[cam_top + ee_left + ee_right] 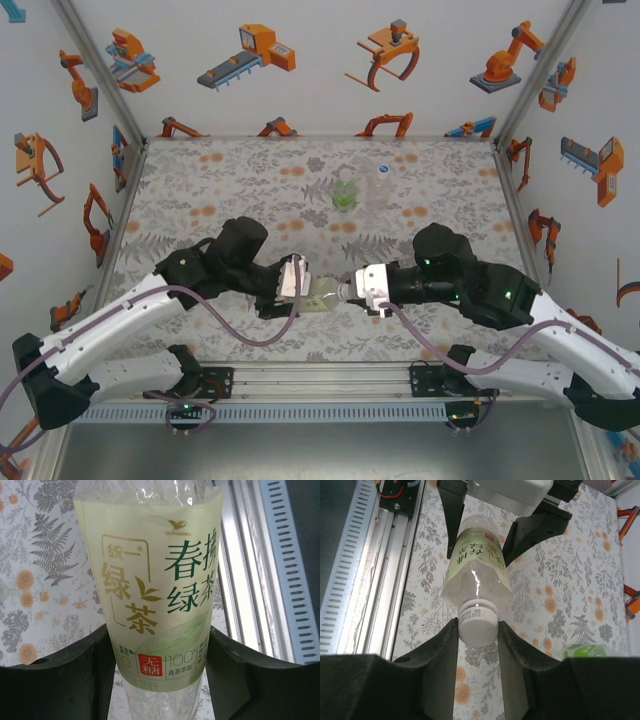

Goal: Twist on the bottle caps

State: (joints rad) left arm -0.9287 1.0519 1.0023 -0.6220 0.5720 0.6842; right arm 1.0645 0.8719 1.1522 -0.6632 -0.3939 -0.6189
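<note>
Both grippers clamping one yellow-label bottle point(150, 580), lying sideways between the arms near the table point(200, 190) front edge
Left gripper point(160, 675) is pinching the labelled body; right gripper point(478, 632) is pinching the white cap point(478, 621) sitting on the neck; green-label bottle point(345, 196) and unlabelled bottle point(380, 186) are standing side by side further back

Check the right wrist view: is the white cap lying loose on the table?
No, the white cap sits on the neck of the bottle, pinched between the right jaws.
</note>
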